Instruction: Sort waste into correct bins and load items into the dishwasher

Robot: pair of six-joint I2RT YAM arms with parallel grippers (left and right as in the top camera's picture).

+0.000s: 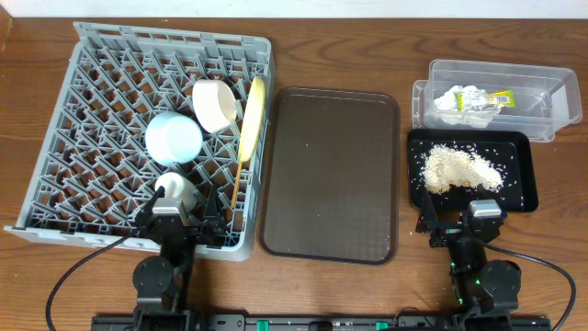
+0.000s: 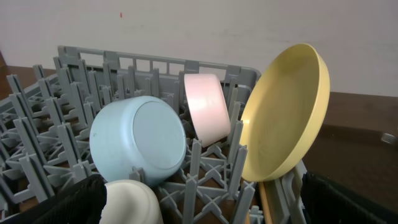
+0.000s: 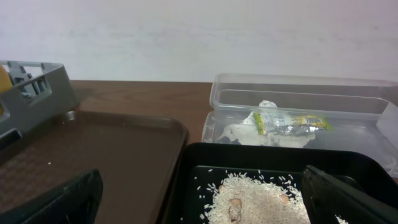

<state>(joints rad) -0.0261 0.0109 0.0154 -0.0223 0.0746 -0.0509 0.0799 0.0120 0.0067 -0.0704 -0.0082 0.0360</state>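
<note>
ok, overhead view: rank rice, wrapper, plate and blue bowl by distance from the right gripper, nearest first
1. Rice: just ahead of the right gripper, in the black tray.
2. Wrapper: farther ahead, in the clear tub.
3. Plate: far to the left, on edge in the rack.
4. Blue bowl: farther left again, in the rack.

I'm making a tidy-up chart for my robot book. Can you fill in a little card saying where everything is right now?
In the grey dish rack: yellow plate, light blue bowl, cream bowl, white cup, chopsticks
In the clear tub: crumpled wrapper
In the black tray: rice heap
Brown tray: between the rack and the bins
Left gripper: open, holding nothing
Right gripper: open, holding nothing
</note>
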